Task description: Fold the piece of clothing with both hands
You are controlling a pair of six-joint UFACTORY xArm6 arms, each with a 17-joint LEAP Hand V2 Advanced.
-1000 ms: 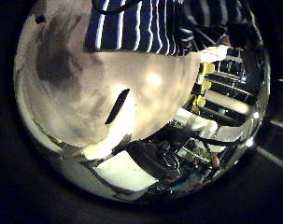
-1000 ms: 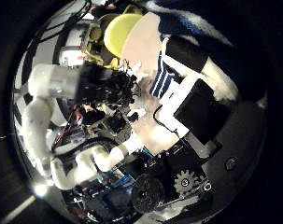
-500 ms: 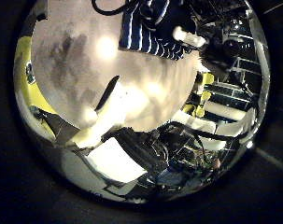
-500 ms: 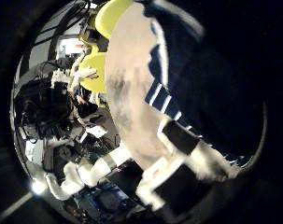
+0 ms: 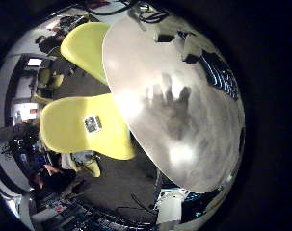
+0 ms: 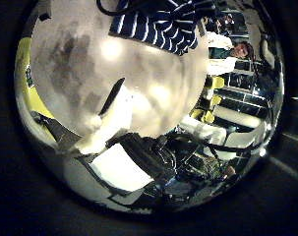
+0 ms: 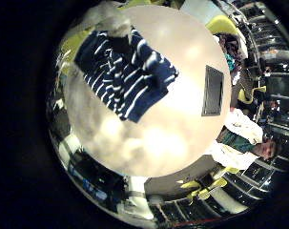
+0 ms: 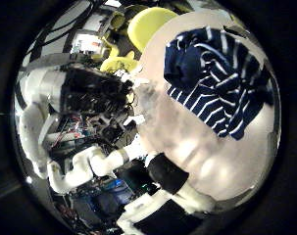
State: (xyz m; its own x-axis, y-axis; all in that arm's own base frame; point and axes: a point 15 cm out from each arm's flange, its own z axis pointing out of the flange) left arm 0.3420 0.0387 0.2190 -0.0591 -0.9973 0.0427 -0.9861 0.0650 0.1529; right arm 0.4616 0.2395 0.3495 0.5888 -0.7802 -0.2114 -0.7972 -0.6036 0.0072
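The striped piece of clothing [image 7: 125, 69] lies bunched in a rough fold on the round table [image 7: 173, 134], near its edge. No finger touches it in either right palm view, and the cloth [image 8: 212, 73] sits well below that palm. My right hand [image 8: 177, 186] shows only a straight finger at the view's edge. My left hand [image 8: 94, 93] hangs over the table beside the cloth, on its white arm. In the left thumb side view the clothing [image 6: 163, 25] lies far off across the table, with a left finger [image 6: 99, 133] reaching in, holding nothing.
A flat dark rectangular thing [image 7: 213, 91] lies on the table apart from the clothing. Moulded chairs [image 5: 88, 125] stand close to the table's edge [image 5: 126, 106].
The right palm view was partly filled by the cloth earlier; now the clothing lies free on the table. The left palm's view has barely shifted.
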